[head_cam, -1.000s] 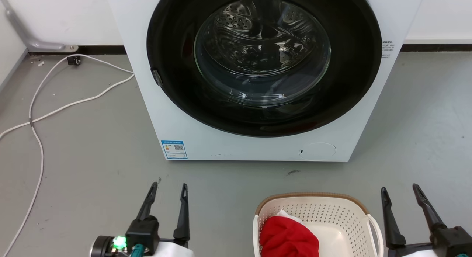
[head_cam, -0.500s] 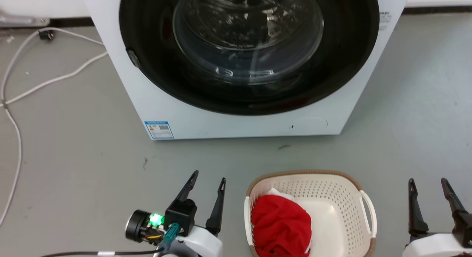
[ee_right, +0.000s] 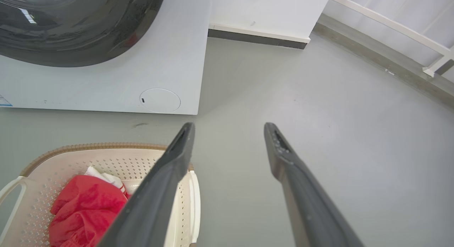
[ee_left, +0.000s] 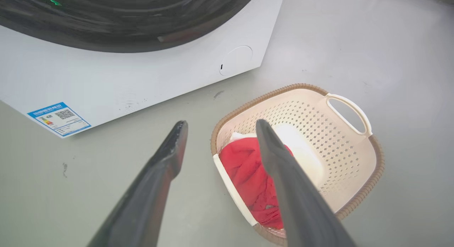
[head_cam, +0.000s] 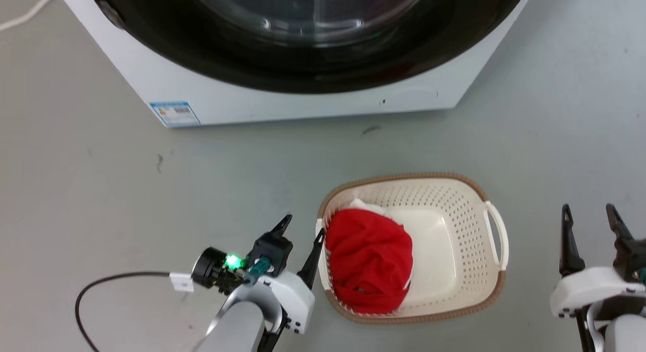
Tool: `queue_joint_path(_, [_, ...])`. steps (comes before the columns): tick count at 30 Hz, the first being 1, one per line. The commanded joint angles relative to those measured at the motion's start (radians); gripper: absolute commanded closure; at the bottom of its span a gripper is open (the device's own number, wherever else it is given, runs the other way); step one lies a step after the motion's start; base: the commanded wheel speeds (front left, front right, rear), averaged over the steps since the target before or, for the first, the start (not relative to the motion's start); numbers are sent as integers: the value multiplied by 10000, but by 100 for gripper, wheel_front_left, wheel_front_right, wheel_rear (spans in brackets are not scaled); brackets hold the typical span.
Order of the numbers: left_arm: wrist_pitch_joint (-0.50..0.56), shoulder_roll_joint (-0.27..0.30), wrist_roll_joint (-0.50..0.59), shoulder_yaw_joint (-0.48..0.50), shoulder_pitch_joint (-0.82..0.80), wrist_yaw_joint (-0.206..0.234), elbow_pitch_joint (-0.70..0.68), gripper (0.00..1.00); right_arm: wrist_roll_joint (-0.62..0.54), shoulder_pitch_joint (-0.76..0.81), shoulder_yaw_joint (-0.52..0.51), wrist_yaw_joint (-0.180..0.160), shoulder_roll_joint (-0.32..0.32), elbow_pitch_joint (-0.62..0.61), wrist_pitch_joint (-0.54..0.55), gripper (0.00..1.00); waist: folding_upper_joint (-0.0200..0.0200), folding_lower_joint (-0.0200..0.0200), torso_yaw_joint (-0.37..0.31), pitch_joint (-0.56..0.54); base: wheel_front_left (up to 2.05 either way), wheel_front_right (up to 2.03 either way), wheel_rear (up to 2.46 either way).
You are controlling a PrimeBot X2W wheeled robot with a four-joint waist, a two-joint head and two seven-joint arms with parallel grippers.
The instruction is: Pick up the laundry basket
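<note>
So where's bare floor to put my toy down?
The biggest bare floor is left of the basket, between the washing machine and the black cable. A bare strip runs between machine and basket, another between basket and right gripper. It's tight where the left gripper sits right by the basket's left edge.

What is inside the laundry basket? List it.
A crumpled red garment, with a white cloth peeking out behind it; the laundry basket is otherwise bare. Anything beneath the red garment is covered.
</note>
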Motion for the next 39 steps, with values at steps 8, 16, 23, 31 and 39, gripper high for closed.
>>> queue_joint_path(8, [-28, 5, 100, -224, -1591, -186, 1650, 0, -351, -1332, 51, -7, -15, 1059, -21, 0, 0, -1, -320, 1827, 0, 0, 0])
queue_joint_path(16, [-26, 5, 59, -333, -2516, -305, 2849, 0, -883, -2174, -297, -8, -15, 2422, -21, 0, 0, -1, -355, 2826, 0, 0, 0])
queue_joint_path(23, [-26, 4, -57, -574, -3119, -359, 3562, 0, -1352, -2867, -610, -7, -15, 3362, -20, 0, 0, -1, -352, 3498, 0, 0, 0])
queue_joint_path(31, [-26, 5, -272, -884, -3678, -384, 4016, 0, -1662, -3683, -751, -8, -16, 4291, -19, 0, 0, -1, -312, 4229, 0, 0, 0])
queue_joint_path(39, [0, 25, -580, -1226, -4207, -333, 4270, 0, -2071, -4641, -834, -8, -15, 5409, -19, 0, 0, -1, -342, 4909, 0, 0, 0])
